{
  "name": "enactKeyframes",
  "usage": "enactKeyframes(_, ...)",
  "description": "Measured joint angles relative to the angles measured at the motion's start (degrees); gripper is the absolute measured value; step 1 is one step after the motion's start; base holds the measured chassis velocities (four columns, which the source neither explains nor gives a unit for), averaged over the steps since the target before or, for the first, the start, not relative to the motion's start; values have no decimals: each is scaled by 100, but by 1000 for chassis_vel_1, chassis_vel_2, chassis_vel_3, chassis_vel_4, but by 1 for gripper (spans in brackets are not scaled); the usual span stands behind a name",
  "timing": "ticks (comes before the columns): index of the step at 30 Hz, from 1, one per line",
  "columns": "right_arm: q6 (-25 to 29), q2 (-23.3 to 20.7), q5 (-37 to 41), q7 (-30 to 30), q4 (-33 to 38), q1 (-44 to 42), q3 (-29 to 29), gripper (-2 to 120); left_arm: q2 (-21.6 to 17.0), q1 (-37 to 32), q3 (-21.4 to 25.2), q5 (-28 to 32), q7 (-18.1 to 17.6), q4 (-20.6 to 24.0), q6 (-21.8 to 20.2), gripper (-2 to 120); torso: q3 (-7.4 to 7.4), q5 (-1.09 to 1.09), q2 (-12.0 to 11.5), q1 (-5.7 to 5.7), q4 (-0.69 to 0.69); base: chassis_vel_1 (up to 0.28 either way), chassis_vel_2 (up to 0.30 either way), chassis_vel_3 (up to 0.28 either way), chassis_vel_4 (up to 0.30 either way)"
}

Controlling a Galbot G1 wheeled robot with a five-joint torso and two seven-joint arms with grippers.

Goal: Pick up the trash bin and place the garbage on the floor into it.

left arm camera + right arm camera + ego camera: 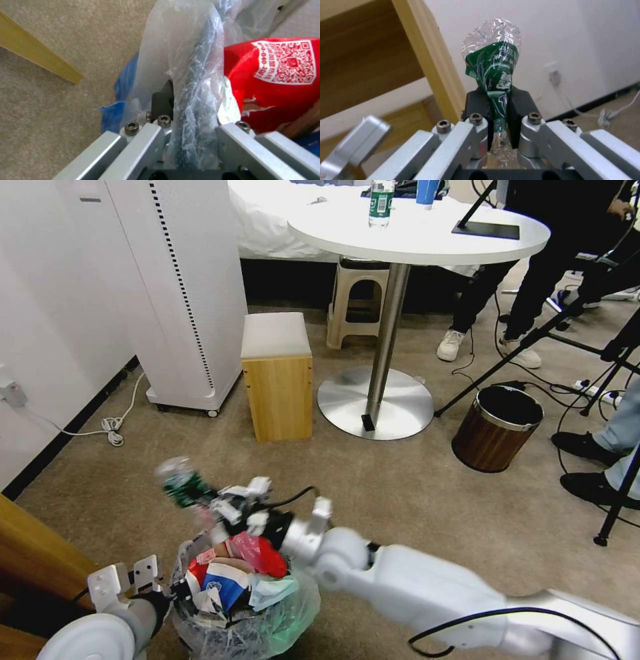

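- Down at the near left of the beige carpet floor [400, 493], the trash bin [267, 627] stands held by the left gripper [191, 110], which is clamped on the bin's rim through the crinkled clear bag.
- Bin's stuffed: a red wrapper [257, 553] on top, a blue-and-white one [223, 587] next to it, some whitish paper around them.
- Right gripper [499, 110] sits just above the far-left edge of the bin, squeezing a crushed clear bottle with a green label [495, 67]. The bottle sticks out past the fingertips, pointing left toward the wall.
- Room-wise: white wall on the left with a socket and a white cable [110, 427] lying along the skirting, and a tall white appliance [180, 287] on casters beside it.
- Small wooden stool with a white top [277, 380] stands mid-floor, just left of a round white table [413, 227] on a shiny metal disc base.
- Upright green-label bottle [381, 200] on that table, beige plastic stool [357, 303] under it.
- Brown wood-look bin with a metal rim [497, 428] sits to the right, near black tripod legs and cables.
- Wooden furniture edge pokes in at the near left.
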State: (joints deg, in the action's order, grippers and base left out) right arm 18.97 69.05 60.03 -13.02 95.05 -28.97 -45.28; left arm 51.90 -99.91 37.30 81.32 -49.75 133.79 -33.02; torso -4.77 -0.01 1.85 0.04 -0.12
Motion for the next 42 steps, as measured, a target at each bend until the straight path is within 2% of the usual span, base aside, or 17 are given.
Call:
enactKeyframes(4,-30,-100,151,166,91,-100,-120,7,-43,-49,52,16,-17,27,5,0,0,1,0,0,-1,0,0,0,0)
enactKeyframes(9,-65,-456,230,350,309,-286,-197,7,-46,-78,70,2,-48,29,7,0,0,0,0,0,-2,0,0,0,0)
enactKeyframes(16,-94,-612,236,520,478,-483,-335,7,-15,-119,45,-63,-67,29,7,0,0,1,0,0,-2,0,0,0,0)
enactKeyframes(20,-109,-616,236,591,530,-555,-387,7,24,-162,44,-106,-67,33,7,0,0,1,0,0,-1,0,0,0,0)
enactKeyframes(27,-205,-527,471,1134,577,-877,-406,7,53,-254,92,-157,-82,104,-4,0,0,1,0,0,-1,0,0,0,0)
enactKeyframes(35,-222,-566,442,1324,545,-954,-398,7,32,-253,105,-161,-86,115,-14,0,0,1,0,0,-1,0,0,0,0)
enactKeyframes(38,-222,-597,483,1212,541,-893,-384,19,44,-249,74,-172,-86,111,-23,0,0,1,0,0,-1,0,0,0,0)
enactKeyframes(41,-223,-603,494,1149,534,-863,-395,25,50,-244,64,-182,-85,105,-32,0,0,1,0,0,-1,0,0,0,0)
enactKeyframes(42,-229,-600,510,1103,512,-839,-408,32,48,-237,63,-185,-85,100,-35,0,0,0,0,0,-1,0,0,0,0)
